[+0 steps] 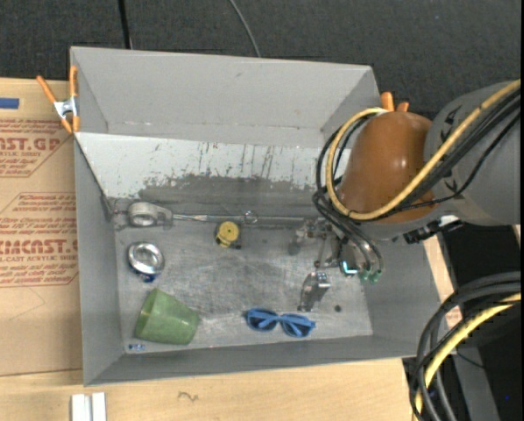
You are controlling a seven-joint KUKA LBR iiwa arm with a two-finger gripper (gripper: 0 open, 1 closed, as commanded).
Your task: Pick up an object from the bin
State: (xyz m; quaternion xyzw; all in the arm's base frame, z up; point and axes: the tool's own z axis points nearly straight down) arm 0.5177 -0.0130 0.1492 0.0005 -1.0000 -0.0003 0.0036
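- The end effector hung low over the right part of the bin, close to the floor; whether it was wide or narrow could not be told, and nothing was seen held in it
- The nearest thing was a pair of blue glasses, lying flat by the front wall, right of middle, just below and left of the end effector and apart from it
- Judged as the likely pick, the glasses looked light, thin and made of smooth plastic, so they would probably slide on the metal floor if pushed from one side
- The lenses seemed slick and shallow, offering little to close on; the bridge between them looked like the better hold, narrow, stiff and near the balance point
- A grip at one lens end would likely let the frame swing or tip out
- The frame might flex or crack under a hard squeeze, so a light closing force seemed wise
- The front wall stood near, leaving little room on that side for a descent
- Elsewhere lay a green cup on its side at front left, a shiny can above it, a grey ring by the back wall and a small yellow piece mid-bin, all well apart from the end effector
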